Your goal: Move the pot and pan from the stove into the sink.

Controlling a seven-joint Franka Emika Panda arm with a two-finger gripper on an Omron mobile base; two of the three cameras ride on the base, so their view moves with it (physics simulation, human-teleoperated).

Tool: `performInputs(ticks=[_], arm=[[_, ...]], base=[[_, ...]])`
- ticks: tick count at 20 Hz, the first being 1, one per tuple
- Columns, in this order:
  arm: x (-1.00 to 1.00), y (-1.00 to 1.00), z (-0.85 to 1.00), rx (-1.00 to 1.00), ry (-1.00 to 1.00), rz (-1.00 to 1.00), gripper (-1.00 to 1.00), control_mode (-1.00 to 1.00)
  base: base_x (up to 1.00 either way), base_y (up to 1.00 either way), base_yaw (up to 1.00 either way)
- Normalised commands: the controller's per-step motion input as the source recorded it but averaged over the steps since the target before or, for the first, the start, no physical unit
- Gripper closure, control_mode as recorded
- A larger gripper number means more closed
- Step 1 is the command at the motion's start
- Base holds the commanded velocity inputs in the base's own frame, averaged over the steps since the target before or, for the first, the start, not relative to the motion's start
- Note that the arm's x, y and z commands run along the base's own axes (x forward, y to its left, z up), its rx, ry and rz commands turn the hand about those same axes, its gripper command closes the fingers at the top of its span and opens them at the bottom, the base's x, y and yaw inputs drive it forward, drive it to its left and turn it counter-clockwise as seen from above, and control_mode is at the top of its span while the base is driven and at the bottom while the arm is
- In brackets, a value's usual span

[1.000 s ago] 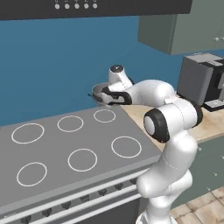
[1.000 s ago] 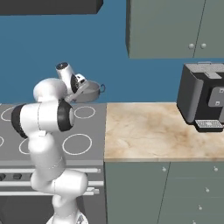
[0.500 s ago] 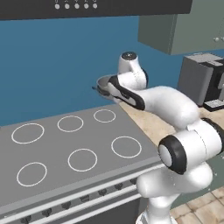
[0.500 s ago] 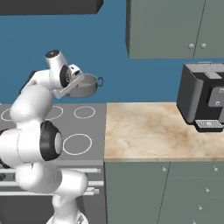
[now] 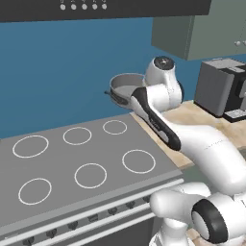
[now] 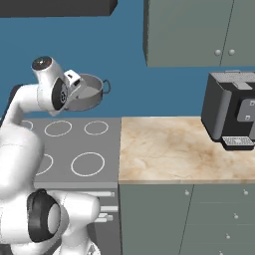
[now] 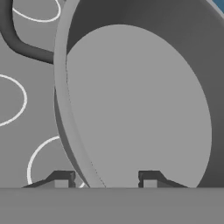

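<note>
Pot [image 5: 126, 86] hangs in the upper middle of the left base frame, above the stove's [image 5: 86, 168] back corner. Claw [image 7: 105, 181] pinches its rim, 1 finger inside, 1 outside. Stiff, smooth metal, probably heavy and off-balance from a rim hold; its loop handle [image 6: 105, 87] looks surer.
</note>
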Motion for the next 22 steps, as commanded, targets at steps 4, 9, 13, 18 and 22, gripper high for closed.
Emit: performInputs(ticks=[4, 9, 13, 18, 22], arm=[[-0.88, -0.11, 0.07, 0.05, -0.3, 0.03, 1.0, -1.0], [-0.96, -0.13, 0.12, 0.05, -0.24, 0.04, 1.0, -1.0], [-0.96, -0.21, 0.17, 0.03, -0.14, 0.1, 1.0, -1.0], [-0.98, -0.18, 0.12, 0.05, -0.14, 0.09, 1.0, -1.0], [-0.98, -0.13, 0.04, 0.06, -0.12, 0.1, 1.0, -1.0]], base=[[0.0, 0.0, 0.0], [0.0, 0.0, 0.0], [0.0, 0.0, 0.0], [0.0, 0.0, 0.0], [0.0, 0.0, 0.0]])
